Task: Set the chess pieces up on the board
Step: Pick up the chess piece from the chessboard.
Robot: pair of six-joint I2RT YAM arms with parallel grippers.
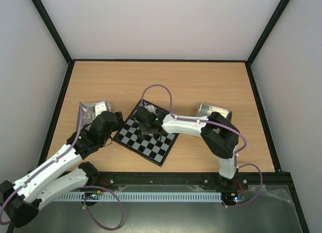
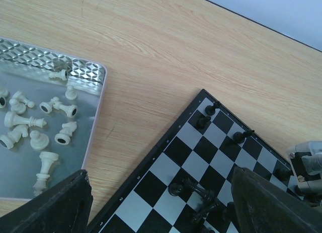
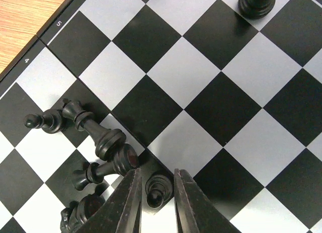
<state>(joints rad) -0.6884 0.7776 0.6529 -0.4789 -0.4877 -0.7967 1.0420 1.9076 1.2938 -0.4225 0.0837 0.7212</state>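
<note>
The board (image 1: pixel 132 139) lies tilted on the table between the arms; it also shows in the left wrist view (image 2: pixel 166 167) and the right wrist view (image 3: pixel 211 102). My right gripper (image 1: pixel 146 123) is low over it, its fingers (image 3: pixel 128 203) partly open around a small black pawn (image 3: pixel 157 188) that stands on the board. Several black pieces (image 3: pixel 100 137) lie toppled in a heap just left of it. Other black pieces (image 2: pixel 210 109) stand along the board's far edge. My left gripper (image 2: pixel 161 182) is open and empty, above the board's left edge (image 1: pixel 118 121).
A metal tray (image 2: pixel 95 72) holding several white pieces (image 2: pixel 30 122) lies left of the board. A second metal tray (image 1: pixel 204 110) lies right of the board, partly behind the right arm. Black frame rails edge the table.
</note>
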